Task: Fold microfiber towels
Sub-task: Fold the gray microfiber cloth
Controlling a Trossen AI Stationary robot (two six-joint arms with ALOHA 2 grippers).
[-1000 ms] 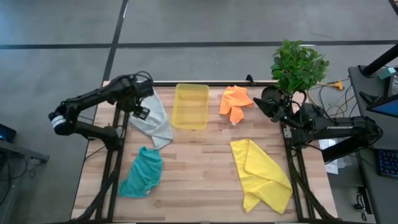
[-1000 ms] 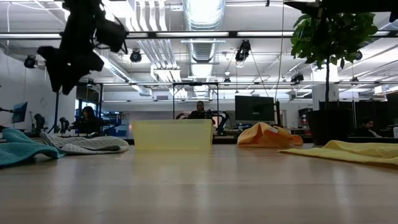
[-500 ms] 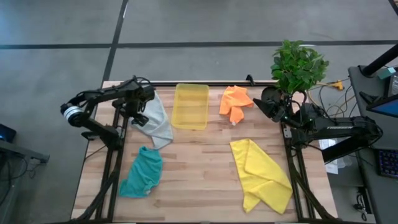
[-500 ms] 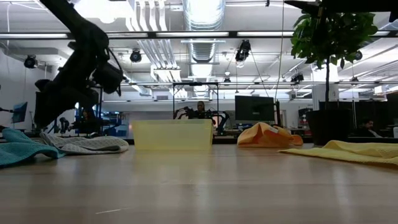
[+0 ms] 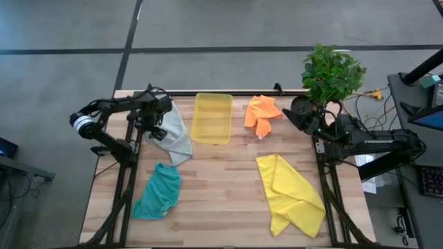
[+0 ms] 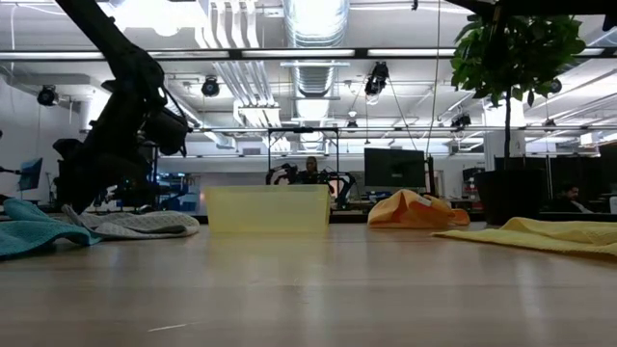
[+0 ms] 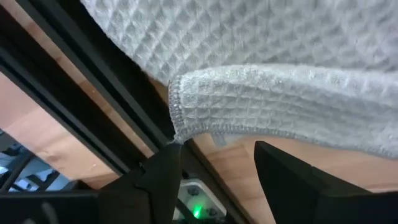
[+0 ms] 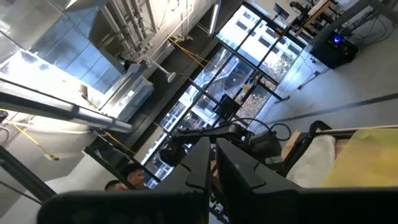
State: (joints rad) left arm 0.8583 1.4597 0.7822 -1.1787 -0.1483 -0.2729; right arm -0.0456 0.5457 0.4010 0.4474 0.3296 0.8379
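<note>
The light grey towel (image 5: 176,135) lies crumpled at the table's far left. It also shows in the left wrist view (image 7: 280,106). My left gripper (image 5: 152,130) is low over the towel's left edge. Its open fingers (image 7: 214,174) stand on either side of a folded, hemmed corner (image 7: 180,127). The teal towel (image 5: 159,194) lies at the near left, the orange towel (image 5: 261,114) at the far right, and the yellow towel (image 5: 291,194) at the near right. My right gripper (image 5: 289,111) is shut and waits at the right edge, pointing about level. My left gripper comes at the grey towel's left-edge corner (image 7: 177,138) slanting down from the table's left. One fingertip (image 7: 165,162) stands right at the hem. I cannot tell whether it touches the towel. The towel lies on the table.
A translucent yellow tray (image 5: 212,117) stands at the far middle, beside the grey towel. A potted plant (image 5: 331,72) stands at the far right corner. The black table frame rail (image 7: 93,106) runs close under my left gripper. Bare wood lies in the table's middle.
My left gripper has come down from well above the table to just over the grey towel's left edge, tipping its fingers downward. The towels have not moved.
</note>
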